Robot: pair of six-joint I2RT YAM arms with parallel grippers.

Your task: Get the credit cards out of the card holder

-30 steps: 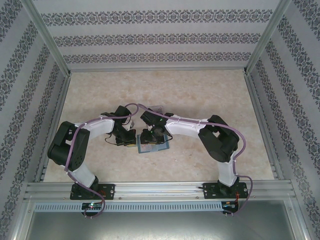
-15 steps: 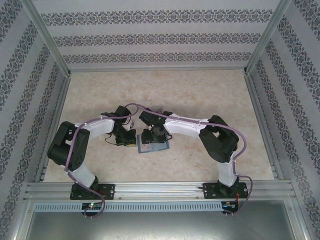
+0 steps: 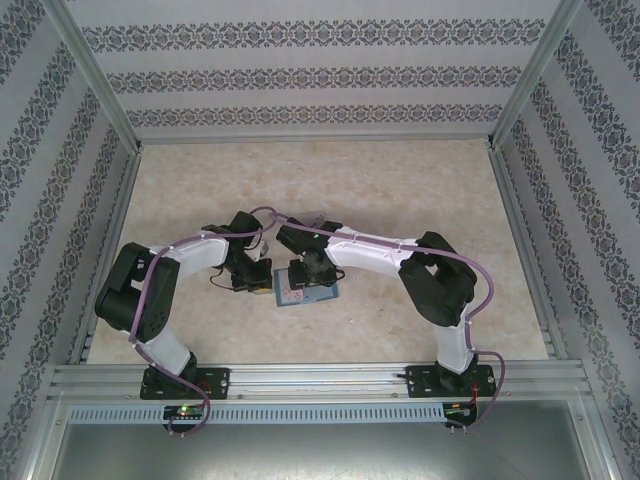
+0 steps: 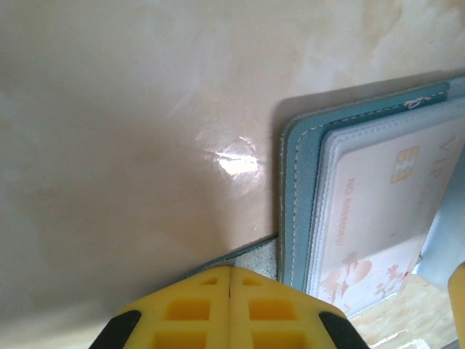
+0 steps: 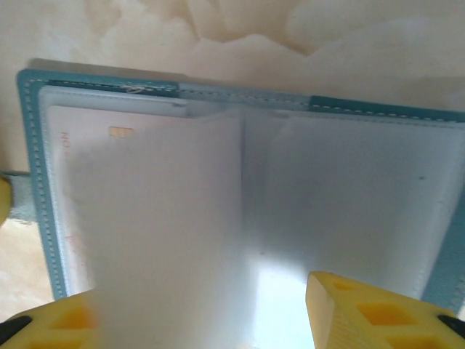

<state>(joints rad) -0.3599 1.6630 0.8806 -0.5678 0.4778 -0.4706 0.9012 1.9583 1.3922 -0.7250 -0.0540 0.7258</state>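
Note:
The teal card holder (image 3: pixel 308 292) lies open on the table between the two arms. A pale pinkish-white credit card (image 4: pixel 378 218) sits in its clear pocket, and its chip end (image 5: pixel 120 132) shows in the right wrist view. My left gripper (image 4: pixel 231 280) is shut, its yellow tips resting on the holder's grey strap tab (image 4: pixel 260 254) at the holder's left edge. My right gripper (image 5: pixel 211 327) is open just above the holder (image 5: pixel 240 94), one finger (image 5: pixel 378 313) over the right panel. A blurred pale pocket leaf (image 5: pixel 160 233) stands up between its fingers.
A small pale clear thing (image 3: pixel 316 214) lies just behind the right arm's wrist. Metal rails (image 3: pixel 515 230) and patterned walls fence the table on three sides. Bare beige table surface (image 3: pixel 320 175) stretches behind the arms.
My right gripper's fingers have spread wider over the open holder, and its wrist has shifted slightly left. The left gripper stays shut at the tab.

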